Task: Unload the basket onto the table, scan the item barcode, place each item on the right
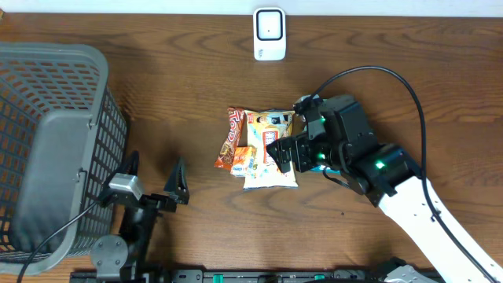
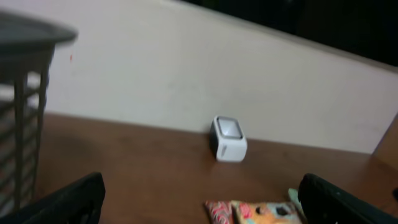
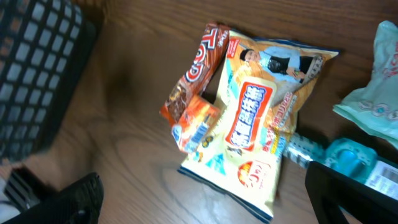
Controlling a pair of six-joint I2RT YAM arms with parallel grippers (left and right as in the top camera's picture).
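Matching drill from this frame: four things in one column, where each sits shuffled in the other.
1 scanner
2 basket
3 snack bags
4 left gripper

A table's left side
B table centre
C far edge, by the wall
D near edge, open, beside the basket

Pairs: 1-C, 2-A, 3-B, 4-D

Wooden table (image 1: pixel 181 79); grey basket (image 1: pixel 108 130) (left edge), white scanner (image 1: pixel 269 33), snack packets (image 1: pixel 263 153) heaped centrally
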